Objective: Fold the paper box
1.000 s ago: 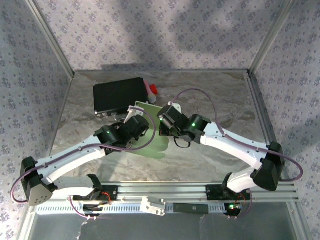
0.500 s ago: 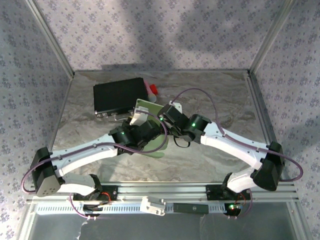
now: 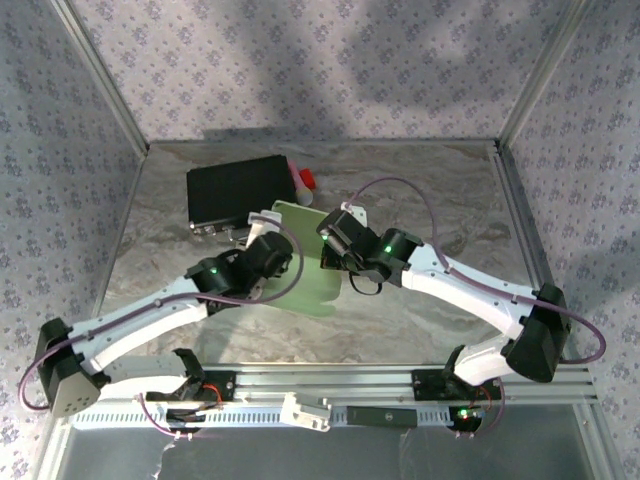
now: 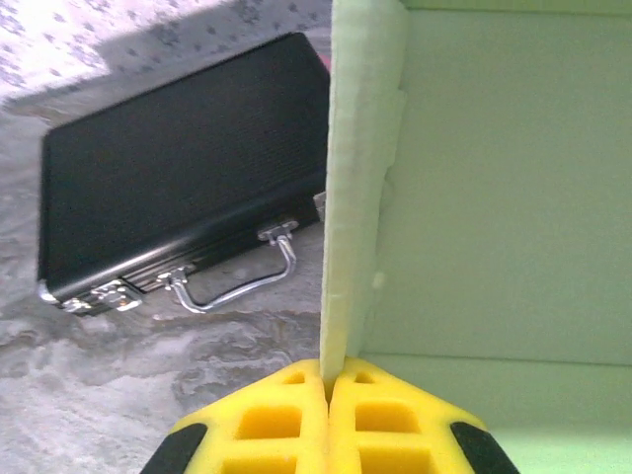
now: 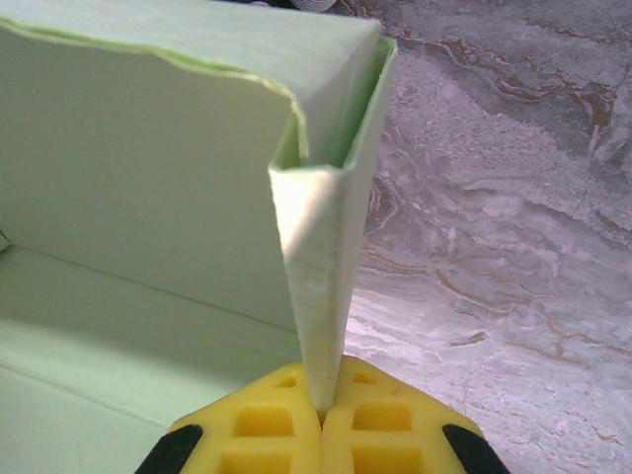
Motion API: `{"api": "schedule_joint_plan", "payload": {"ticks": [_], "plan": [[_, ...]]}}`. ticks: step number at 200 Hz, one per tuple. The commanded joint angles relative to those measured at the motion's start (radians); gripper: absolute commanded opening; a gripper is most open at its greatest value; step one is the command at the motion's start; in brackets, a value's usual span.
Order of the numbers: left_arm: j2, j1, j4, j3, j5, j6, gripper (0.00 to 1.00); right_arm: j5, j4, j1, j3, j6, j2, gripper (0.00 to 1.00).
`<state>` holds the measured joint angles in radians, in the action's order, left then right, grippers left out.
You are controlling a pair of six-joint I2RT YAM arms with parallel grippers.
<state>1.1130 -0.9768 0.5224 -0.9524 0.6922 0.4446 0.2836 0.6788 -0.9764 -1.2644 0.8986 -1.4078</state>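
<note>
The paper box [image 3: 305, 262] is pale green card, partly folded, held up above mid-table between my two arms. My left gripper [image 4: 328, 377] is shut on the box's upright left wall [image 4: 348, 217], whose edge runs straight up from between the yellow fingers [image 4: 267, 425]. My right gripper [image 5: 322, 403] is shut on a doubled-over side wall [image 5: 321, 267] at the right end of the box. The box floor [image 5: 89, 395] and back wall [image 5: 138, 188] lie to the left of that grip. In the top view the left gripper [image 3: 268, 240] and right gripper [image 3: 328, 248] sit at opposite sides of the card.
A flat black case [image 3: 240, 192] with a metal handle [image 4: 232, 286] lies at the back left, just beyond the box. A small red and white object [image 3: 303, 181] rests beside its right end. Marbled tabletop [image 5: 513, 247] stretches to the right.
The left arm swung right and forward half a second ago, then came back left to nearly its earlier pose. The right arm and its grip stayed put. Both grippers remain shut on the card.
</note>
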Motion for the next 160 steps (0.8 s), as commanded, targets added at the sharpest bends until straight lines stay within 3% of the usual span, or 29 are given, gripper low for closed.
{"api": "schedule_joint_plan", "payload": {"ticks": [1, 10, 20, 40, 84, 128, 160], "plan": [[-0.045, 0.050, -0.012, -0.037, -0.239, 0.000, 0.00, -0.066, -0.033, -0.011, -0.003, 0.000, 0.023, 0.00], [-0.056, 0.059, 0.012, -0.046, -0.245, 0.005, 0.00, -0.066, -0.034, -0.011, -0.006, -0.001, 0.020, 0.00], [-0.071, 0.066, 0.026, -0.050, -0.254, -0.002, 0.19, -0.067, -0.034, -0.013, -0.008, -0.001, 0.019, 0.00], [-0.096, 0.087, 0.058, -0.071, -0.274, -0.019, 0.30, -0.067, -0.027, -0.012, -0.007, -0.001, 0.019, 0.00], [-0.105, 0.162, 0.121, -0.145, -0.350, -0.093, 0.30, -0.063, -0.021, -0.011, -0.004, -0.002, 0.026, 0.00], [-0.072, 0.257, 0.179, -0.203, -0.540, -0.165, 0.33, -0.067, -0.026, -0.008, -0.001, -0.002, 0.027, 0.00], [-0.071, 0.335, 0.180, -0.192, -0.634, -0.185, 0.26, -0.070, -0.025, -0.010, -0.004, -0.007, 0.026, 0.00]]}}
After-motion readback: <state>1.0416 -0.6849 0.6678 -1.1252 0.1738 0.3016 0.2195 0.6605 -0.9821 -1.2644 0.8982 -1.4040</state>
